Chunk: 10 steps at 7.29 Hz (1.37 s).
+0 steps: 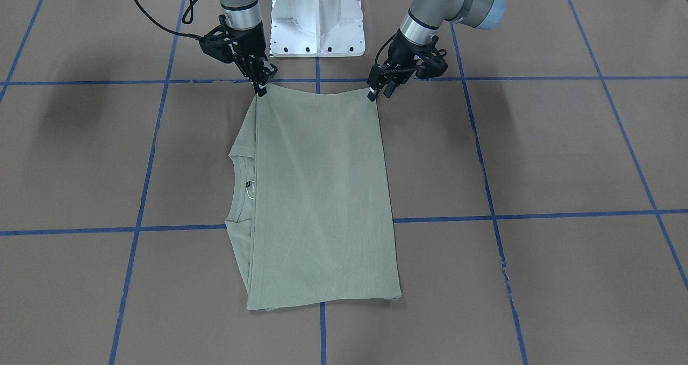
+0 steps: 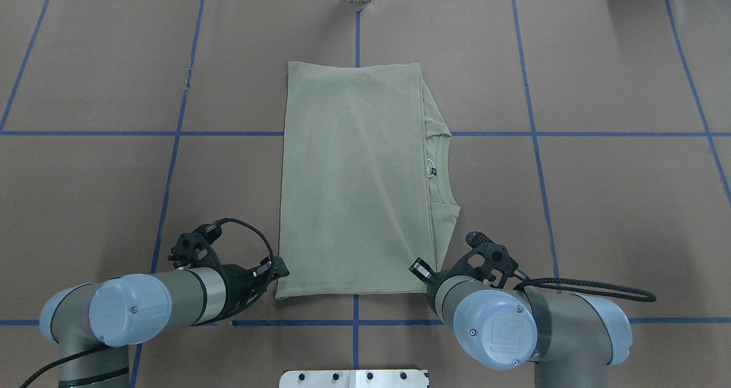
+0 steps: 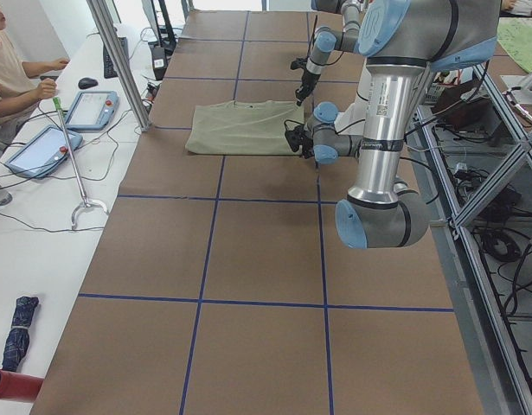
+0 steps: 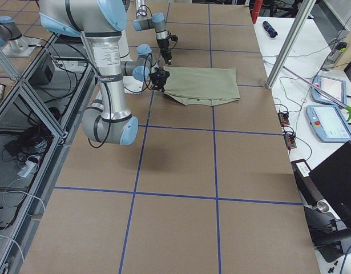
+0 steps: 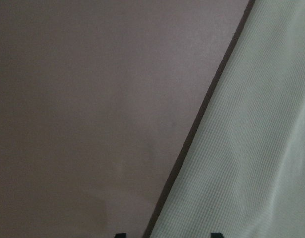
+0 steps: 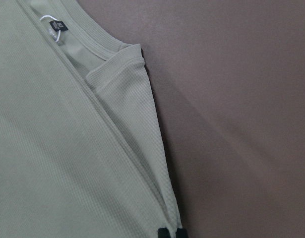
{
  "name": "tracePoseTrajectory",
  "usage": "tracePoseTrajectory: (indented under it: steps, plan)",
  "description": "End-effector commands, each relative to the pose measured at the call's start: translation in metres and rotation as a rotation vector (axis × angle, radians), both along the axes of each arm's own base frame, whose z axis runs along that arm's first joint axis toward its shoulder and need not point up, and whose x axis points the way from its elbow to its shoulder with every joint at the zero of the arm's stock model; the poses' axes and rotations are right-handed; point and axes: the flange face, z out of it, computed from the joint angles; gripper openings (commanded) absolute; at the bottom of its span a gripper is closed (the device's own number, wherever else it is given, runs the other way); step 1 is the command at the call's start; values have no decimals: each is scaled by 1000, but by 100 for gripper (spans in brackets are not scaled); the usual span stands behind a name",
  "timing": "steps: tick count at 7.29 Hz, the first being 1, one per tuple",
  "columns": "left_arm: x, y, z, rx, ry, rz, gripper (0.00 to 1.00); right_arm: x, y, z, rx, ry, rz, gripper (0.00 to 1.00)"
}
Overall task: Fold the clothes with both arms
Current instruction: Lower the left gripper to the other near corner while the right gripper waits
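Even, diffuse light from above, no glare. In the front-facing view 2 soft, blurred shadows smudge the table (image 1: 564, 155) at upper left and upper right. The left wrist view is dim and out of focus. The right wrist view is sharper, with a dark shadow band right of the shirt (image 6: 53, 163).

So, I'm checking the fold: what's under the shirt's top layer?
Toward the robot's right, the ribbed collar, the black neck label and a lower layer of the shirt peek out from beneath. Whatever else lies under the top layer is covered.
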Motion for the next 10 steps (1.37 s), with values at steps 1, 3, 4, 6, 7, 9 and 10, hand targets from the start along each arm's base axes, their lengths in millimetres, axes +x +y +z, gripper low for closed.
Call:
tracePoseTrajectory:
  steps: [1,3,4,6,7,9,10]
  plan:
    - [6,10,0,0,-1,19,59,0,0,0,1,-1,-1,0]
    - [8,13,-1,0,0,25,56,0,0,-1,-1,-3,-1,0]
    - [9,13,0,0,-1,26,49,0,0,-1,0,-2,-2,0]
    - [9,14,-1,0,0,28,42,0,1,-2,1,-4,-4,0]
    - [10,15,-1,0,0,29,42,0,1,-3,1,-7,-4,0]
    - [14,21,3,0,-7,42,42,0,2,-3,1,-7,-5,0]
    - [15,21,2,-1,-6,42,42,0,2,-3,1,-5,-5,0]
